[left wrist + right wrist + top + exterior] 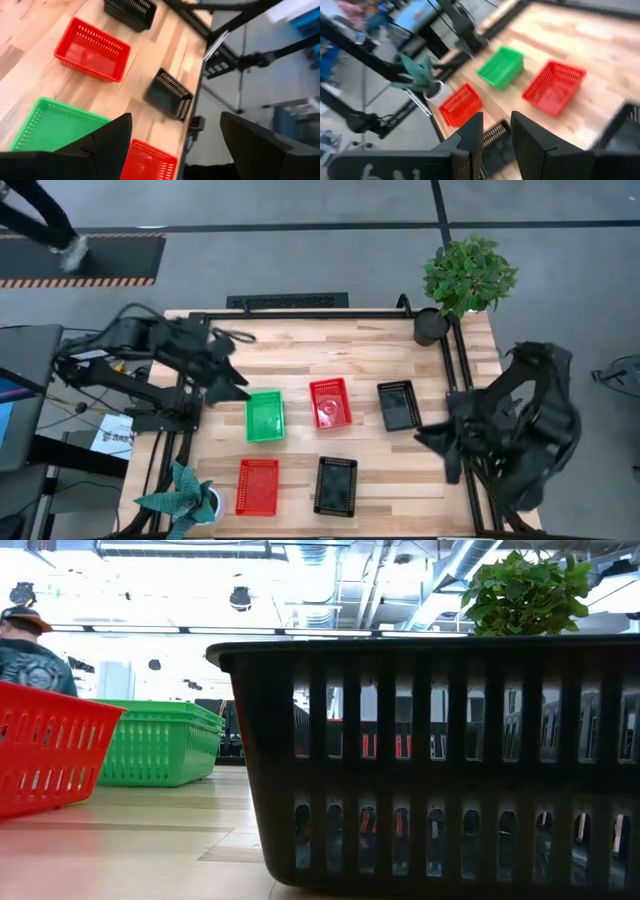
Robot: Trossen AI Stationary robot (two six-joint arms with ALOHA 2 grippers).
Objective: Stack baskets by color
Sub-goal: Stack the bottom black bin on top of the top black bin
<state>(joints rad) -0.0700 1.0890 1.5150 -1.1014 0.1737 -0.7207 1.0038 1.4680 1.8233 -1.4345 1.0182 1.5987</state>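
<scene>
Five baskets rest on their bases on the wooden table. A green basket (265, 416), a red basket (330, 402) and a black basket (398, 405) form a far row. A second red basket (257, 486) and a second black basket (335, 485) sit nearer the front. My left gripper (238, 388) hangs above the table just left of the green basket (55, 125); it is open wide (175, 145) and holds nothing. My right gripper (428, 438) hovers near the table's right edge, its fingers (496, 137) a little apart with nothing between them.
A leafy plant (465, 275) in a black pot (431, 327) stands at the far right corner. A small plant in a white pot (190, 502) stands at the near left corner. A person (40, 220) walks beyond the far left. Bare wood lies between the baskets.
</scene>
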